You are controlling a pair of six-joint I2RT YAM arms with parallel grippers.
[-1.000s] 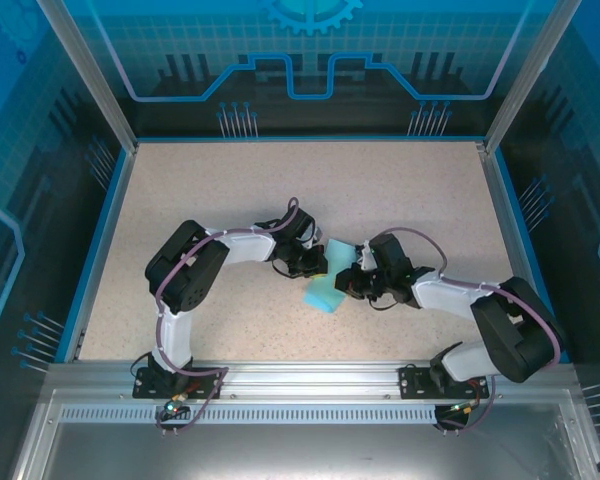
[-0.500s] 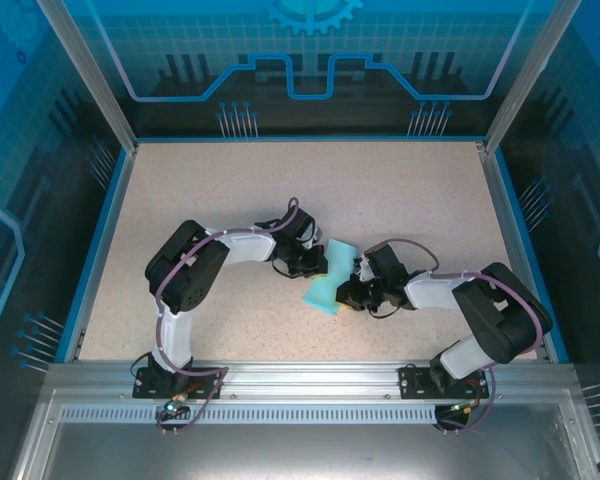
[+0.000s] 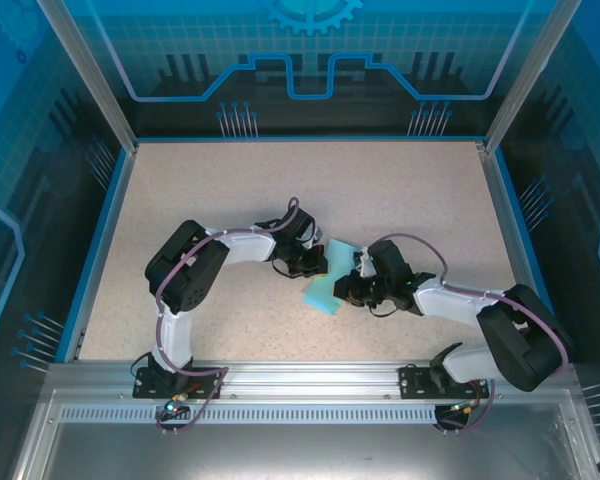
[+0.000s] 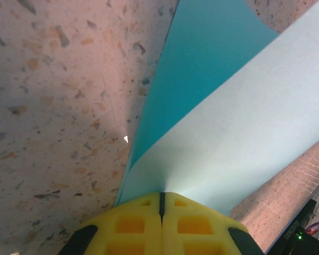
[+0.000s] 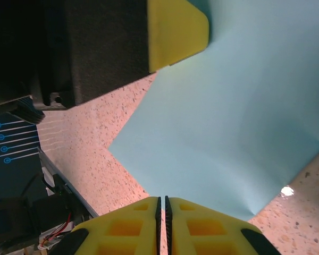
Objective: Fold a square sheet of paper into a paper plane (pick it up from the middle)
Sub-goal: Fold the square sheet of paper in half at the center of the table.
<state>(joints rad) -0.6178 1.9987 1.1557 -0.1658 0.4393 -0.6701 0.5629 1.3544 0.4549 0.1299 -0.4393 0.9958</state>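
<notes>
The square sheet of paper [image 3: 326, 281] is seen near the middle of the counter [image 3: 230, 190], doubled over on itself between the two arms. One edge is pinched in the closed jaws of the left gripper [image 4: 160, 204], and another edge is at the slightly open jaws of the right gripper [image 5: 161, 204].

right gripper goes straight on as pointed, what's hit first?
Right gripper is slightly open at the square sheet of paper; past it, probably the yellow fingers of the left gripper, depth unclear.
</notes>
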